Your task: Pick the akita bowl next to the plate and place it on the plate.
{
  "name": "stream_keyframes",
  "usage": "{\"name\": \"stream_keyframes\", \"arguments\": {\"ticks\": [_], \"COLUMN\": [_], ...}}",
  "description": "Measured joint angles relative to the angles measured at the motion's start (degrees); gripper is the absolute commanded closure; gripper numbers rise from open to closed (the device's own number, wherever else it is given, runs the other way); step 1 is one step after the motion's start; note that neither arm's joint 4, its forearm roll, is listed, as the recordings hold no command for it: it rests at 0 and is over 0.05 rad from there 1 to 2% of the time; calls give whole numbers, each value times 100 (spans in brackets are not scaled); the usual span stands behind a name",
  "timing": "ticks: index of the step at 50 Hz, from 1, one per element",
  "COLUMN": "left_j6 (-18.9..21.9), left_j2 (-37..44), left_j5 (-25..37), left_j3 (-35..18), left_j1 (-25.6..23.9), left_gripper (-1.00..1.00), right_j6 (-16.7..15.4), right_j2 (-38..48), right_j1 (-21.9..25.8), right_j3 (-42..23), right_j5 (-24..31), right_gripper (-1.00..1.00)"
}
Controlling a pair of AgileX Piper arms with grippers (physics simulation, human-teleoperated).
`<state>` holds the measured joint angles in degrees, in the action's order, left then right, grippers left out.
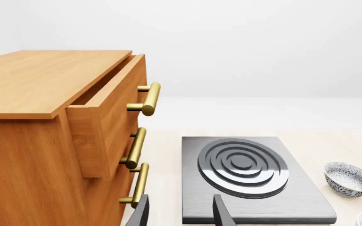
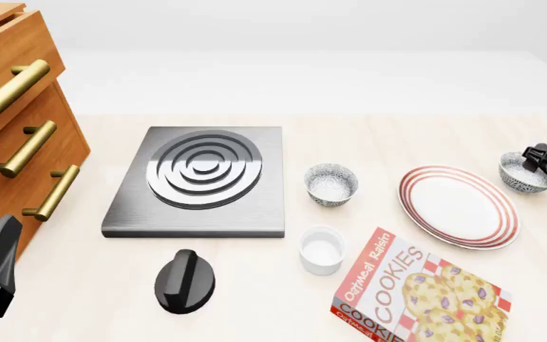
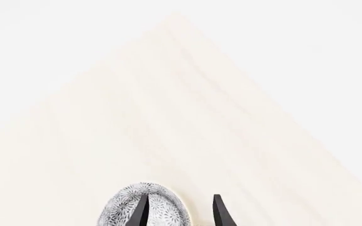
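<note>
The right gripper, fingers spread, straddles the near rim of the akita bowl, which sits on the tabletop just beside the plate.

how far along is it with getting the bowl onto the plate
Early. The plate is bare, nothing placed. The right claw is at the akita bowl beside the plate, fingers open around its rim; it isn't lifted yet. Closing, lifting and setting down remain.
</note>
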<state>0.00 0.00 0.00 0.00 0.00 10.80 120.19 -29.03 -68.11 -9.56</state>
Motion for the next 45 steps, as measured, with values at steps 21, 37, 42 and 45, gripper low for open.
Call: {"name": "stream_keyframes", "arguments": {"ticks": [21, 37, 42, 45], "left_j6": [0, 0, 0, 0], "left_j2": [0, 0, 0, 0], "left_j5": [0, 0, 0, 0], "left_j3": [0, 0, 0, 0], "left_j1": [0, 0, 0, 0], "left_gripper": [-100, -100, -100, -100], "right_j6": [-6, 2, -3, -4], "right_j2": [44, 20, 35, 43], "right_j1": [-48, -52, -57, -58], "right_j3": [47, 70, 47, 30], "right_j5": [12, 3, 26, 44], "right_gripper": [-100, 100, 100, 100]}}
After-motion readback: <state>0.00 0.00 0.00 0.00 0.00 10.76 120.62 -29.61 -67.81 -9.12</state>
